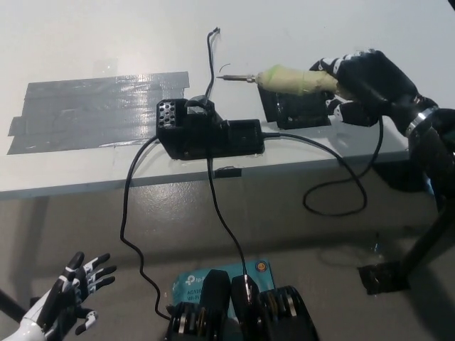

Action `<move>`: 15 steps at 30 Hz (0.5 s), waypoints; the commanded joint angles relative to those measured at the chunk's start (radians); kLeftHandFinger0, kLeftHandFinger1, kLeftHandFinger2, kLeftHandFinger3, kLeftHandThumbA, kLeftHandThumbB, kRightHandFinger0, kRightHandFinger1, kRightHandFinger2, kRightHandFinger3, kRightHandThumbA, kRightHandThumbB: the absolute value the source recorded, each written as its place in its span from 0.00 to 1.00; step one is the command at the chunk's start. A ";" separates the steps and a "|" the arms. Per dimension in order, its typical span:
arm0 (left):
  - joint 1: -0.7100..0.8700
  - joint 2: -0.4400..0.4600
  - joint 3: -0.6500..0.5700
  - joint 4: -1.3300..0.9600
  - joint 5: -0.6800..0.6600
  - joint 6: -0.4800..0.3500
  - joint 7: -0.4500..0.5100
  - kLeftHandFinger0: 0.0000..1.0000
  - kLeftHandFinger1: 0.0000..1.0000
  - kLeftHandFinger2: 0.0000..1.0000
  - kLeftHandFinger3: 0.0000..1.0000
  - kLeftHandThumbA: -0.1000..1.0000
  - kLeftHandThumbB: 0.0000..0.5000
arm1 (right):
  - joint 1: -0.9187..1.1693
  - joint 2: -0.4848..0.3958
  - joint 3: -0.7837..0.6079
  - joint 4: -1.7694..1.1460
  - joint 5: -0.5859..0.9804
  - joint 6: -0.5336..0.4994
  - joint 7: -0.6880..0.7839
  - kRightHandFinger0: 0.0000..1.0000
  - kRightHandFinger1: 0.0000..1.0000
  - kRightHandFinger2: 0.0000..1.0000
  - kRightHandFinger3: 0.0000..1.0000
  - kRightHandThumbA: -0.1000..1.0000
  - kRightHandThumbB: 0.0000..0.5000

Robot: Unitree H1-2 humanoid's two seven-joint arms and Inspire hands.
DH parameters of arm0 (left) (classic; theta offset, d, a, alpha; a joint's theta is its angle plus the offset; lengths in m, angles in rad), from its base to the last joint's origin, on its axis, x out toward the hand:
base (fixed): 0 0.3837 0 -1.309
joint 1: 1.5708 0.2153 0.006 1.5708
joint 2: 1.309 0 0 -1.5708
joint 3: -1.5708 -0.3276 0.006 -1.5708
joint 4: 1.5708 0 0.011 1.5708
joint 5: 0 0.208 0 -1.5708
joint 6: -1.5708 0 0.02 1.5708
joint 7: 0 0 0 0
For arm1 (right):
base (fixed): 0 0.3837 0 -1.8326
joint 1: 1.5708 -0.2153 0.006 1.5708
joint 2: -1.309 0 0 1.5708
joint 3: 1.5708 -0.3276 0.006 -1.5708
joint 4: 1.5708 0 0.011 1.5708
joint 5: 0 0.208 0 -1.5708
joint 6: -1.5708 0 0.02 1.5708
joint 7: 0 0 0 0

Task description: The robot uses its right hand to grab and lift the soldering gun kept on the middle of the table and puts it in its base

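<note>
My black right hand (362,78) is shut on the soldering gun (284,80), a pale yellow-green handle with a thin metal tip pointing left. The gun is held above the table, over a black patch (295,112) on the white table (106,42). Its black cord loops down from my hand past the table's front edge. The black base unit (202,130) sits at the table's front middle, nearer the edge than the gun's tip and apart from it. My white left hand (67,291) rests open at the lower left, below the table.
A wide strip of grey tape (99,106) lies on the table's left part. Black cables (128,213) hang from the base over the front edge to a blue box (195,284) on the floor. A black stand foot (384,275) is at the lower right.
</note>
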 commanded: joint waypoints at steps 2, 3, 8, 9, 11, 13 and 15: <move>0.000 0.028 0.003 -0.016 0.000 -0.020 -0.017 1.00 1.00 1.00 1.00 1.00 0.45 | -0.089 -0.039 -0.012 0.016 0.022 -0.075 0.023 0.00 0.15 0.45 0.24 0.00 0.05; -0.001 0.028 0.003 -0.018 0.000 -0.016 -0.017 1.00 1.00 1.00 1.00 1.00 0.38 | -0.091 -0.045 -0.006 0.015 0.009 -0.078 0.025 0.00 0.17 0.47 0.26 0.00 0.00; -0.003 0.027 0.002 -0.020 0.000 -0.008 -0.014 1.00 1.00 1.00 1.00 1.00 0.43 | -0.105 -0.061 0.016 0.039 -0.025 -0.122 0.013 0.00 0.15 0.43 0.29 0.00 0.00; -0.003 0.027 0.003 -0.019 -0.001 -0.009 -0.014 1.00 1.00 1.00 1.00 1.00 0.37 | -0.108 -0.060 0.020 0.041 -0.026 -0.118 0.023 0.00 0.17 0.47 0.33 0.00 0.00; -0.005 0.027 0.001 -0.018 0.002 -0.008 -0.013 1.00 1.00 1.00 1.00 1.00 0.46 | -0.121 -0.062 0.038 0.067 -0.043 -0.150 0.010 0.00 0.21 0.52 0.36 0.00 0.00; -0.008 0.031 -0.003 -0.015 0.007 -0.014 -0.017 1.00 1.00 1.00 1.00 1.00 0.48 | -0.127 -0.062 0.047 0.073 -0.053 -0.158 0.008 0.00 0.25 0.58 0.41 0.00 0.00; -0.007 0.032 -0.007 -0.017 0.014 -0.017 -0.016 1.00 1.00 1.00 1.00 1.00 0.47 | -0.124 -0.052 0.047 0.066 -0.046 -0.157 0.011 0.00 0.22 0.57 0.41 0.00 0.00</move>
